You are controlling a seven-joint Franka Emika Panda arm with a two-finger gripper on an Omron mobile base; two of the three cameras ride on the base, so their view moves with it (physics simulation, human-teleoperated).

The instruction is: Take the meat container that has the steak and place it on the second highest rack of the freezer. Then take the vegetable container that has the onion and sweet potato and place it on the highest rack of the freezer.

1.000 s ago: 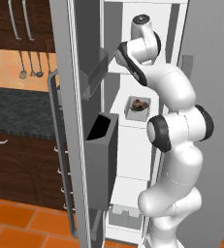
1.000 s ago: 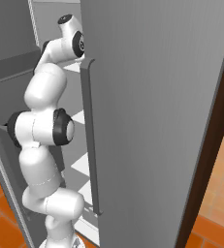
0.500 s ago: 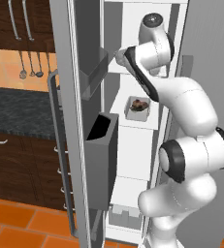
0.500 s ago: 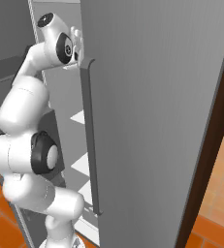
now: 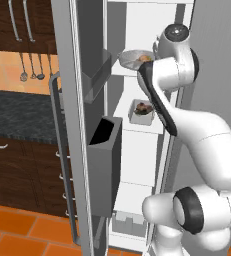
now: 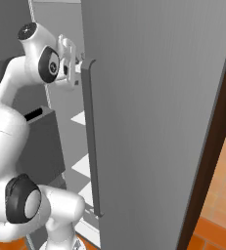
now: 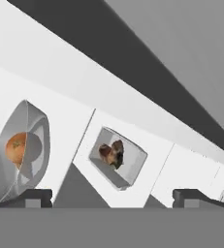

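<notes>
Two containers parked on separate white freezer [image 5: 152,150] racks, grey bowl [image 7: 21,152] with onion [image 7: 15,147] on top, white tray [image 7: 118,157] with steak [image 7: 112,152] one rack lower, grey door bin [image 5: 104,170] alongside, gripper [image 7: 111,196] spread wide, empty, clear of both.

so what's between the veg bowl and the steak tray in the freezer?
Only the white shelf under the bowl; the steak tray sits one rack below, left base view.

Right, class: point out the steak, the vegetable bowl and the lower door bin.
steak [image 7: 111,151], hand view, middle of the dark meat.
vegetable bowl [image 5: 132,56], left base view, its left rim.
lower door bin [image 5: 107,170], left base view, its grey side wall.
</notes>
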